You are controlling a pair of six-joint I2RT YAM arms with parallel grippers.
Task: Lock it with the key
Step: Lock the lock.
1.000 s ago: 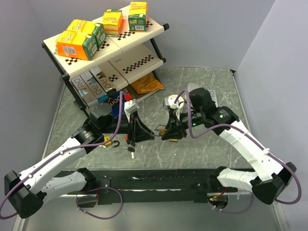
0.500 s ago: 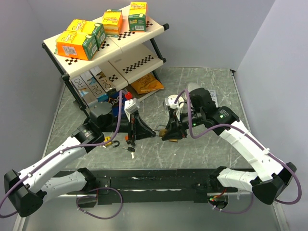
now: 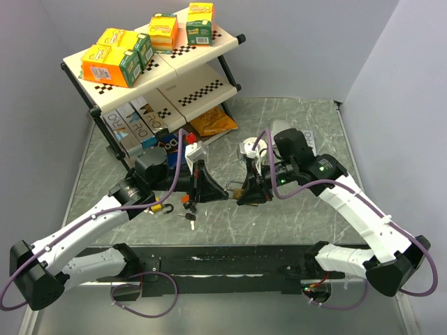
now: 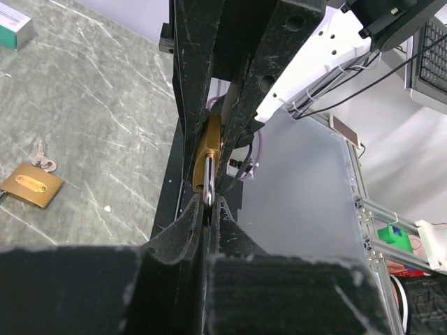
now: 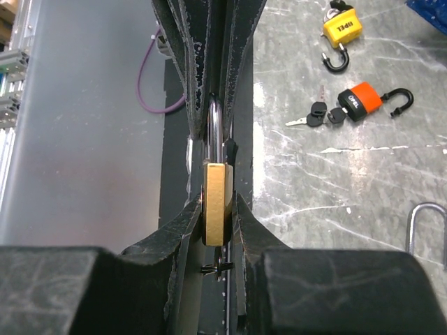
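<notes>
The brass padlock is held in the air above the marbled bench, between the two arms. Its body is clamped edge-on by the right fingers, which are closed only as far as its thickness allows. Its steel shackle is pinched by the left fingers, which are pressed fully together on it. Whether the shackle is seated in the body cannot be told. An orange padlock with an open shackle lies on the bench, and black-headed keys lie just beside it. A yellow padlock lies near it.
</notes>
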